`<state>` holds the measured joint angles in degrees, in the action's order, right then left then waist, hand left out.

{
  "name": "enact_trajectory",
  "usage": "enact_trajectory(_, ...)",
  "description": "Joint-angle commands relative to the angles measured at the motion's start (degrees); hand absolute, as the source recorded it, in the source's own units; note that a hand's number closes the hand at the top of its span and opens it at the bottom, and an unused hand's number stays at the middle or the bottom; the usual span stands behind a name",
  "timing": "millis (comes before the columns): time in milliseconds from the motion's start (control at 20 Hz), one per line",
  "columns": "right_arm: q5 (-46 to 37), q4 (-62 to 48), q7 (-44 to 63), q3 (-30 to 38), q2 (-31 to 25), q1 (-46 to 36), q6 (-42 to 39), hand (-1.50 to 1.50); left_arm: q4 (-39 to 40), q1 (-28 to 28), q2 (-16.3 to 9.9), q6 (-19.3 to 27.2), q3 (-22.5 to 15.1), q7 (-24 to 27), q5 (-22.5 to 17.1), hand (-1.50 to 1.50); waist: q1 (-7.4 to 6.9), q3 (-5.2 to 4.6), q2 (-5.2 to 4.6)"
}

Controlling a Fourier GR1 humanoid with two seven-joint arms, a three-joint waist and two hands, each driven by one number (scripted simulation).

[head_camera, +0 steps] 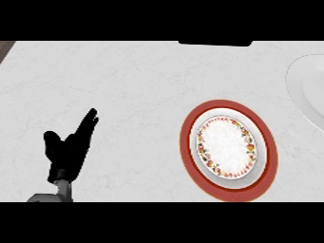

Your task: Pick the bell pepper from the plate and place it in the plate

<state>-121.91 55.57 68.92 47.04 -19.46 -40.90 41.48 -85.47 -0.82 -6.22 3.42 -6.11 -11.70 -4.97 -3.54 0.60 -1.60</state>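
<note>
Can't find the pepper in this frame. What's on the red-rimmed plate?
Nothing visible on the red-rimmed plate: just its floral ring and bare white center. No bell pepper there, nor on the white plate at right, which is partly cut off. The left robot hand rests open, holding nothing.

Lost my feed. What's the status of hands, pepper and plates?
Left hand open, resting lower left. Right hand out of view. No pepper visible. Red-rimmed plate and white plate both bare.

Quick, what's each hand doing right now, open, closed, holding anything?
Left hand: open, fingers up, holding nothing, resting at lower left.
Right hand: not in view.
</note>
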Motion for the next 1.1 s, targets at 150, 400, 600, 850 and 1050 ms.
enact_trajectory(150,8.1,-6.3,9.2,13.5,2.4,1.4,4.5,-1.50,3.0,2.4,0.3,-1.2,0.6,-0.1,-1.5,0.00,1.68,-0.27,0.16)
enact_trajectory(400,18.4,-17.0,0.7,17.6,-0.1,-1.6,11.5,-1.50,1.9,1.7,0.1,-1.3,0.4,-1.1,-1.2,0.00,1.16,-0.24,0.34)
enact_trajectory(600,25.1,-22.0,-9.4,17.3,-3.7,-2.5,20.9,-1.50,2.5,-0.3,0.7,0.1,1.4,-2.8,-1.2,0.00,1.58,-0.24,0.47)
enact_trajectory(850,27.9,-20.1,-15.0,15.6,-2.5,-0.7,35.1,-1.50,0.7,1.0,0.1,-1.1,0.5,-3.0,-1.1,0.00,1.50,-0.22,0.61)
enact_trajectory(1050,28.8,-17.8,-14.6,15.7,0.8,-0.2,42.7,-1.50,2.1,0.9,2.1,0.1,-0.7,-2.3,0.0,0.00,2.25,-0.43,0.89)
